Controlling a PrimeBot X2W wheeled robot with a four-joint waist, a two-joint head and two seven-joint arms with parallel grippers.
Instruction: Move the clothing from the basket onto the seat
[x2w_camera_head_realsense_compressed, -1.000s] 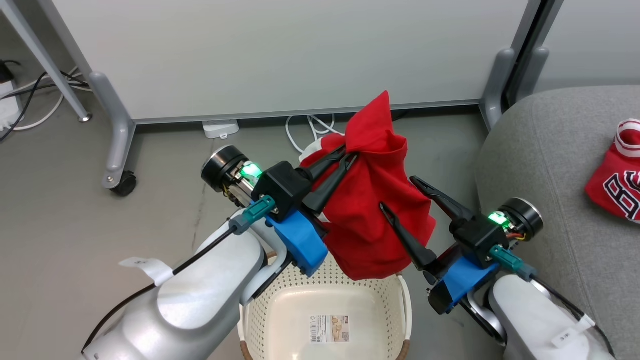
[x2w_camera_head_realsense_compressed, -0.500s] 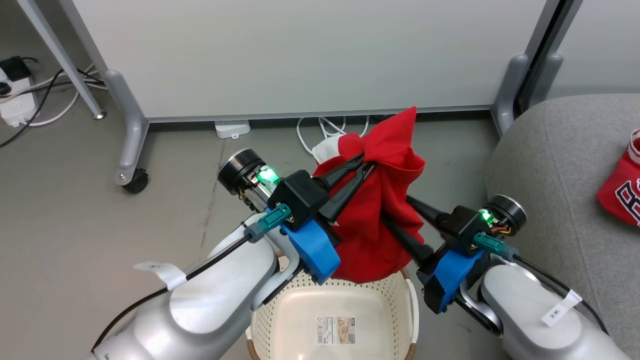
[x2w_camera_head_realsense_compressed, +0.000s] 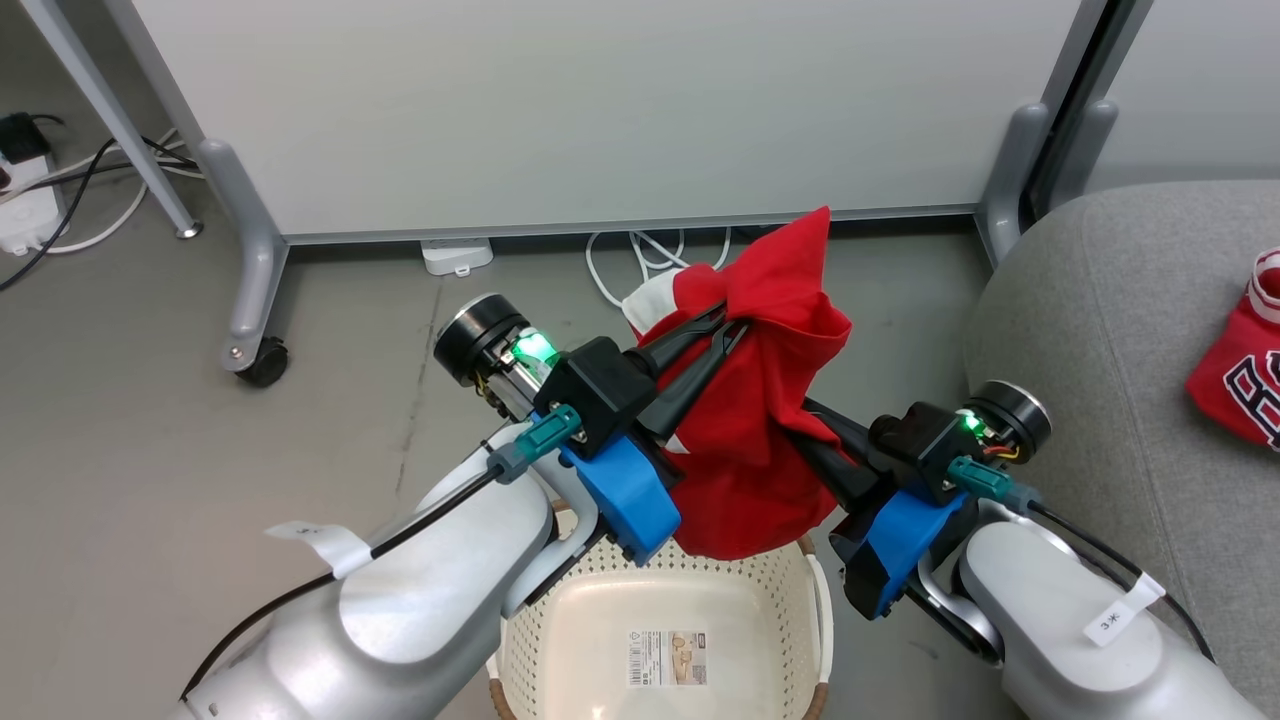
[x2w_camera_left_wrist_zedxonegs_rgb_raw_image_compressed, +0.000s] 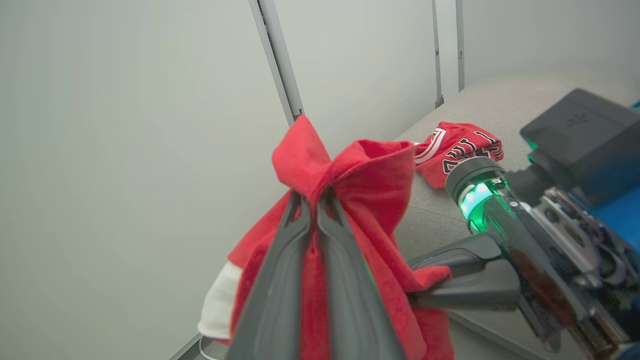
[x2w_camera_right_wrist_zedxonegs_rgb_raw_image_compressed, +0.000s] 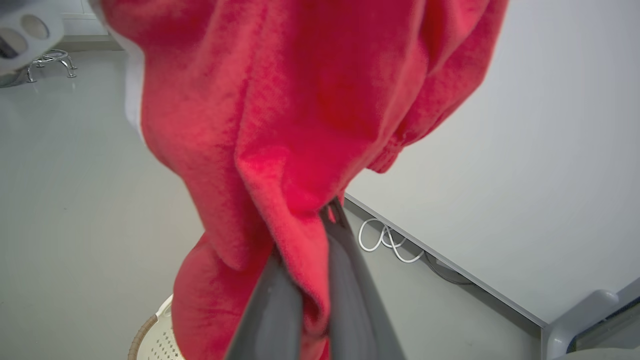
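We are holding the red garment (x2w_camera_head_realsense_compressed: 760, 430) mid-frame above the basket (x2w_camera_head_realsense_compressed: 815, 590), left gripper (x2w_camera_head_realsense_compressed: 735, 318) and right gripper (x2w_camera_head_realsense_compressed: 812, 428) both clamped on its cloth, probably to lift it clear (the jersey (x2w_camera_head_realsense_compressed: 1235, 385) is lying on the seat (x2w_camera_head_realsense_compressed: 1100, 300), far right).

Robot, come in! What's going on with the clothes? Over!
Left gripper and right gripper shut on red garment, above basket. Jersey on seat. Nothing seen blocking.
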